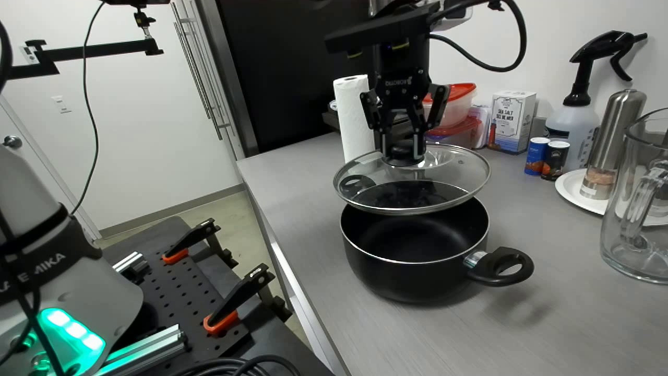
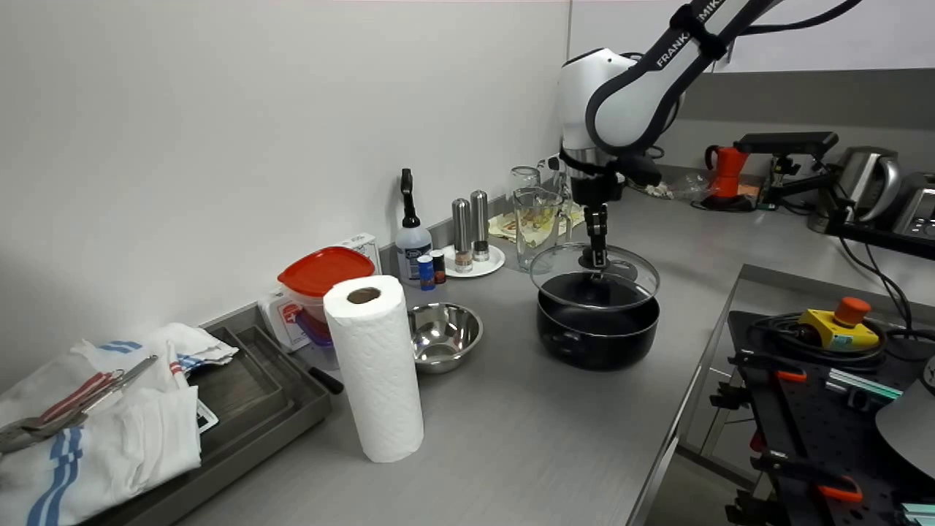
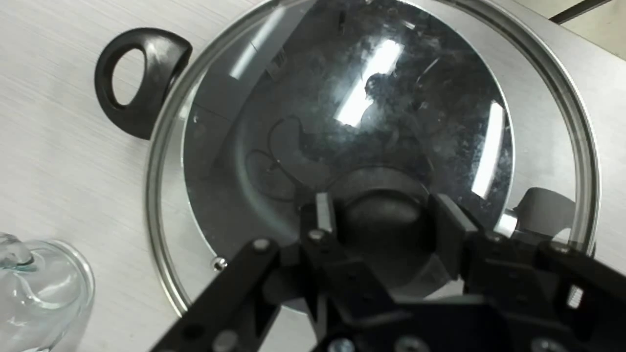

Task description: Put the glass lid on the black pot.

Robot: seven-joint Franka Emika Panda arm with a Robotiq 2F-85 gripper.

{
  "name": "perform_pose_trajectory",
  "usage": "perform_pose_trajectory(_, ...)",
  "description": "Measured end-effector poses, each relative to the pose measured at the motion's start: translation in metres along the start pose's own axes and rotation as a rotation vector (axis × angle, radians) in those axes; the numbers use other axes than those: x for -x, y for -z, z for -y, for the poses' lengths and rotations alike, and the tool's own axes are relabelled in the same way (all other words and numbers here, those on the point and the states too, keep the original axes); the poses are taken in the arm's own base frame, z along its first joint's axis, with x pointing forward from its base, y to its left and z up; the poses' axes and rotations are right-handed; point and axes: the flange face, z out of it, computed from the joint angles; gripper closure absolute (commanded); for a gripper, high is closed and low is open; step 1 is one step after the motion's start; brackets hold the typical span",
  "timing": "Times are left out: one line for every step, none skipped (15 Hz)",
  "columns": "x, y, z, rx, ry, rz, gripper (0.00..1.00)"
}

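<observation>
Holding the glass lid (image 1: 415, 183) over the black pot (image 1: 412, 277)

The fingers (image 1: 419, 145) grasp the lid's dark knob (image 3: 386, 220) between them, one on each side, and hold the glass lid up in the air above the black pot. In both exterior views the lid hangs clear of the pot's near rim, and the near part of the pot's opening shows below it. In the wrist view the opening also shows through the glass, crossed by bright reflections.

The pot stands upright on a gray desk (image 2: 511, 453), with a loop handle (image 1: 514, 256) sticking out from its side. Near it is a shiny steel bowl (image 2: 445, 329); a paper towel roll (image 2: 376, 372) stands upright farther off, partly hiding the bowl in an exterior view. Toward the wall (image 2: 219, 131) stand a red-topped tub (image 2: 325, 274), a salt box (image 1: 510, 122), a spray bottle (image 1: 571, 133), two small shakers (image 1: 536, 156), two steel grinders (image 2: 462, 223) on a white plate (image 2: 478, 272) and a glass jug (image 1: 639, 209). White cloths with blue stripes (image 2: 146, 446) lie over a gray tray (image 2: 256, 454) on the desk, beside the tub. Beside the desk, green lights (image 1: 73, 329) glow on the robot's white base (image 1: 109, 295).
</observation>
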Motion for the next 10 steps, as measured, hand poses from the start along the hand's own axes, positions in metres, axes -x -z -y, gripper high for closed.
perform_pose_trajectory(-0.002,-0.003,-0.003,-0.001,0.002,0.004,0.75)
perform_pose_trajectory(-0.003,-0.007,-0.005,-0.001,0.004,0.009,0.75)
perform_pose_trajectory(-0.005,-0.010,-0.006,-0.002,0.005,0.013,0.75)
perform_pose_trajectory(-0.006,-0.014,-0.007,-0.003,0.006,0.018,0.75)
perform_pose_trajectory(-0.007,-0.018,-0.008,-0.004,0.007,0.021,0.75)
perform_pose_trajectory(-0.008,-0.021,-0.008,-0.005,0.008,0.025,0.75)
perform_pose_trajectory(-0.009,-0.025,-0.008,-0.005,0.010,0.028,0.75)
perform_pose_trajectory(-0.010,-0.028,-0.009,-0.006,0.011,0.030,0.75)
perform_pose_trajectory(-0.011,-0.032,-0.009,-0.007,0.013,0.030,0.75)
perform_pose_trajectory(-0.011,-0.035,-0.010,-0.007,0.015,0.031,0.75)
